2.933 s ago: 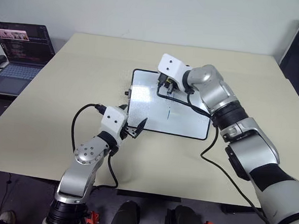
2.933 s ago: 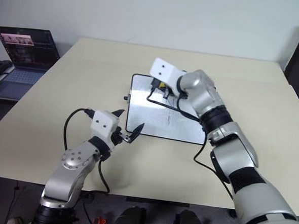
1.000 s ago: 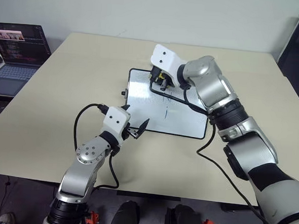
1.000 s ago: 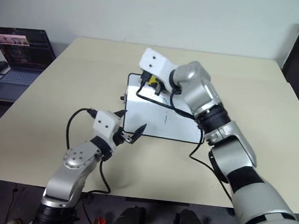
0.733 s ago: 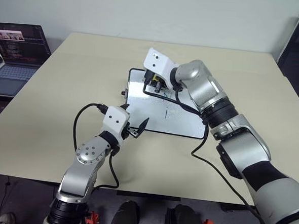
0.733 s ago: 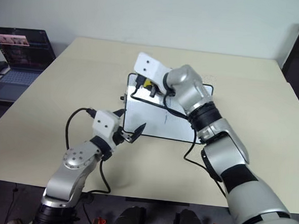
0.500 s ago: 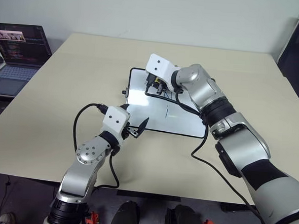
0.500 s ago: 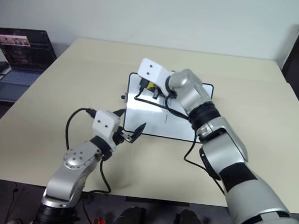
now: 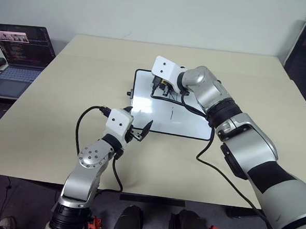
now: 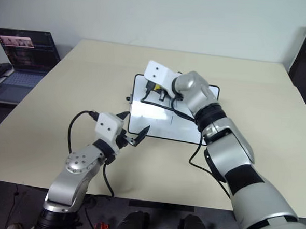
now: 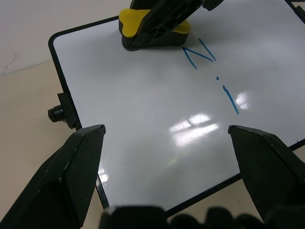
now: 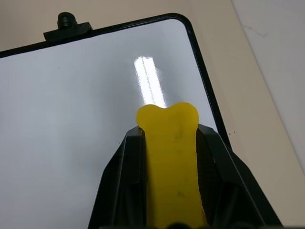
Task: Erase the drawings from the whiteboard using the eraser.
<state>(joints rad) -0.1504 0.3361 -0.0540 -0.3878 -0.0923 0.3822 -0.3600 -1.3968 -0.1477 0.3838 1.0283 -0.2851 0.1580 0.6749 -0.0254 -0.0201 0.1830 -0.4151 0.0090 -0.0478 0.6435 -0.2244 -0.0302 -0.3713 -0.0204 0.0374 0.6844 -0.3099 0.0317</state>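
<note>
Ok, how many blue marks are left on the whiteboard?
3: an N beside the eraser, a dot below it, then a short stroke. The eraser may hide more.

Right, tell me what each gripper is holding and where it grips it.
The right gripper clamps the eraser by its long yellow sides. The left gripper holds nothing, jaws open.

The eraser (image 11: 153, 28) is yellow with a black underside. The drawings (image 11: 212, 71) are thin blue strokes on a glossy white whiteboard (image 11: 143, 124) with a black frame.
</note>
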